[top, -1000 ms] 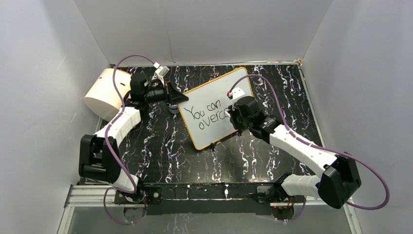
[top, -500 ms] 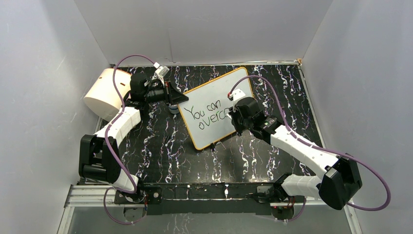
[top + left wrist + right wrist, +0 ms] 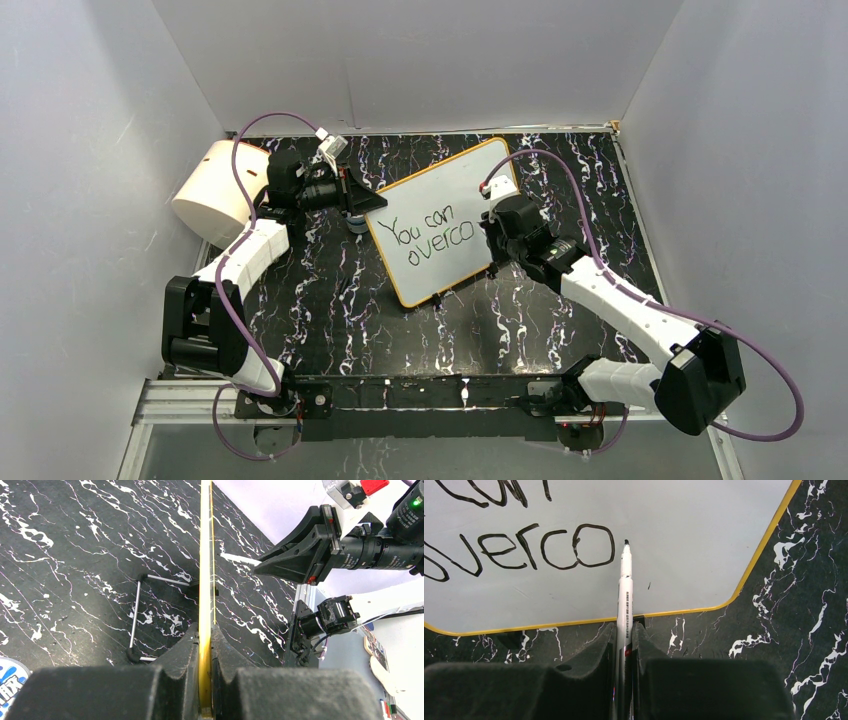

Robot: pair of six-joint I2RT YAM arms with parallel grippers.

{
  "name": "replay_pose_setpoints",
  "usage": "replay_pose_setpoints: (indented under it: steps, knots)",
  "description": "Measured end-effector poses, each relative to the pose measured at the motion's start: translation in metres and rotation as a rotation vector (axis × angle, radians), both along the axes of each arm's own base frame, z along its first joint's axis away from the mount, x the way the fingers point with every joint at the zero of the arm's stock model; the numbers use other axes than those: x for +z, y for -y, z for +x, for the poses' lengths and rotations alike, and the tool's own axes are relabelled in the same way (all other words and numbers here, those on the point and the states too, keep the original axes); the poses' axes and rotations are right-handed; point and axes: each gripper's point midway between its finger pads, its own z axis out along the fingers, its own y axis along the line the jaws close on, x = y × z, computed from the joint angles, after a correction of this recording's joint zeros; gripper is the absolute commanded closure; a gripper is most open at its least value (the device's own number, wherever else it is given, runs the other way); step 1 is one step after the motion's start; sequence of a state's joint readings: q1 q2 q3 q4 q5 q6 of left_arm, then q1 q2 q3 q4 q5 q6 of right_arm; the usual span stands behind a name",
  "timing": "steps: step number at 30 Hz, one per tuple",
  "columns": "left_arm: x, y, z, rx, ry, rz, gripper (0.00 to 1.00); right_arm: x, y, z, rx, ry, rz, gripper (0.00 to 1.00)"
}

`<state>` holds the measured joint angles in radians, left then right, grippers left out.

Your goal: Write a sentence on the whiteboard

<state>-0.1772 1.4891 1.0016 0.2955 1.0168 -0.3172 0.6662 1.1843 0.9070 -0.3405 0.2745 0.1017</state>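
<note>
left tool [image 3: 204,635] clamped on whiteboard [image 3: 452,188] rim. right tool [image 3: 625,630] gripping marker [image 3: 625,595], tip at the board just right of "overco". sentence [image 3: 432,238] reads "You can overco".

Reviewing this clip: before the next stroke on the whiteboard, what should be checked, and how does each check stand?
1. Whiteboard steadied: left end effector shut on its yellow rim: ok.
2. Marker held: right end effector shut on it, tip uncapped and pointing at the board: ok.
3. Tip placement: just right of the last "o": ok.
4. Tip touching the board: cannot tell.
5. Room to the rim for more letters: ok, probably tight.
6. Sentence finished: reads "You can overco": not ok.
</note>
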Motion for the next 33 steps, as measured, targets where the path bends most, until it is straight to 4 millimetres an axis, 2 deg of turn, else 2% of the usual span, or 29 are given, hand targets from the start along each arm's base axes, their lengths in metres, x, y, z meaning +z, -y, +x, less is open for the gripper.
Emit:
replay_pose_setpoints:
  steps: [17, 33]
  knots:
    - [-0.0001, -0.0001, 0.0001, 0.001, 0.0, 0.0, 1.0, -0.002, -0.0053, 0.0096, 0.007, 0.014, 0.005, 1.0]
    - [-0.0004, -0.0001, 0.0003, 0.002, -0.001, 0.001, 1.0, -0.0067, -0.0024, 0.0065, -0.001, -0.012, 0.003, 1.0]
